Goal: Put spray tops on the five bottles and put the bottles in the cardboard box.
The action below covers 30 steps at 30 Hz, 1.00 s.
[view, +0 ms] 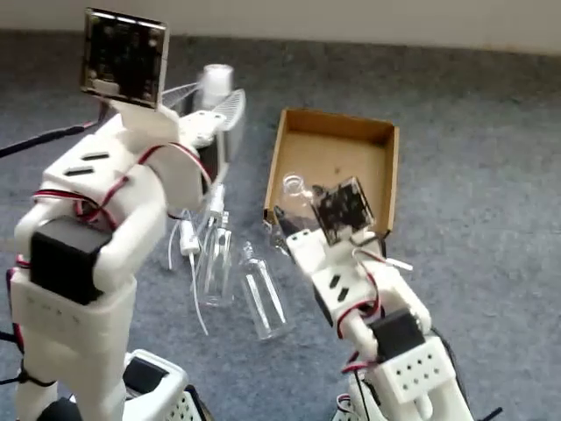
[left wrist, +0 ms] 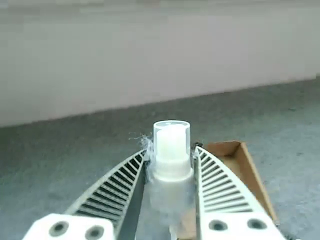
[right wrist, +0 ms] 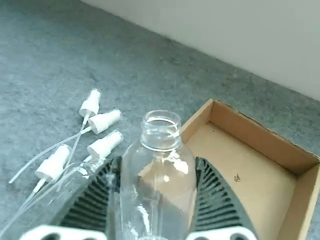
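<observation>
My left gripper (left wrist: 170, 156) is shut on a white spray top (left wrist: 171, 148) with a clear cap, held up in the air; in the high view this spray top (view: 216, 82) sits left of the cardboard box (view: 336, 163). My right gripper (right wrist: 159, 167) is shut on a clear open-necked bottle (right wrist: 160, 160), held upright by the box's near left corner (right wrist: 207, 107). The held bottle (view: 294, 188) rises from the right gripper (view: 290, 217). Two clear bottles (view: 216, 261) (view: 264, 294) lie on the carpet between the arms.
Several loose spray tops with long tubes (right wrist: 104, 120) (right wrist: 53, 162) lie on the grey carpet next to the bottles; one (view: 188, 239) is by the left arm. The box floor (right wrist: 250, 167) is bare. A pale wall runs behind the carpet.
</observation>
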Tool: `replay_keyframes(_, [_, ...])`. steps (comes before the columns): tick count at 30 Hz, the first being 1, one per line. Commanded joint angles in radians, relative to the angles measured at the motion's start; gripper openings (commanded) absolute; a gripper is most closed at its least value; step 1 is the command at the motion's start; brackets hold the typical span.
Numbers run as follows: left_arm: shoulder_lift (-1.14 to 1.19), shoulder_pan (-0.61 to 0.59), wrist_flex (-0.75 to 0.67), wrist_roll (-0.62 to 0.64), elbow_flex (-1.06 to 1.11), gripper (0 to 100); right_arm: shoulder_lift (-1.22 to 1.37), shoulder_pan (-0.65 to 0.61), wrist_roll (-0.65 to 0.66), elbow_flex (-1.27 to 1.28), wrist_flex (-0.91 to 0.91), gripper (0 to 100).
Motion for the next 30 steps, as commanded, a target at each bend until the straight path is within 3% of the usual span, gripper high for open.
replay_keyframes(1, [-0.021, 0.122, -0.152, 0.044, -0.025, 6, -0.163, -0.081, -0.008, 0.065, -0.021, 0.5])
replay_keyframes(5, [-0.021, 0.170, -0.301, 0.060, 0.045, 6, -0.297, -0.140, -0.008, 0.134, -0.018, 0.5])
replay_keyframes(14, [-0.024, 0.177, -0.522, 0.061, 0.236, 6, -0.403, -0.143, -0.008, 0.191, -0.018, 0.5])
replay_keyframes(30, [-0.022, 0.236, -0.562, 0.060, 0.343, 6, -0.410, -0.143, -0.006, 0.191, -0.018, 0.5])
